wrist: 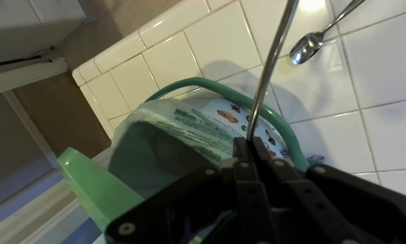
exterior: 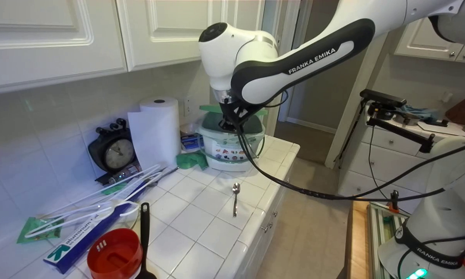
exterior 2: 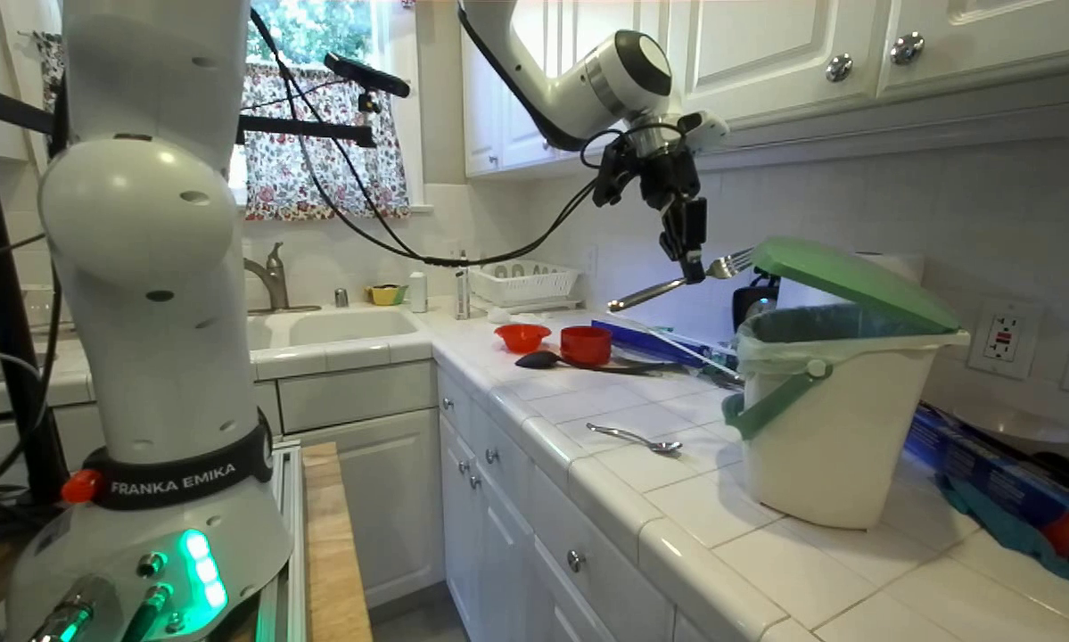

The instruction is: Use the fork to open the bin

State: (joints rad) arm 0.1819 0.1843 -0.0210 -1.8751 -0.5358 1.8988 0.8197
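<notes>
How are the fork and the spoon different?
The fork is up in the air, gripped by the pincer, while the spoon lies on the counter with nothing holding it.

The fork ends in pointy prongs, but the spoon ends in a rounded scoop.

They're alike too: the fork and the spoon are both shiny and silver, with slim handles.
</notes>
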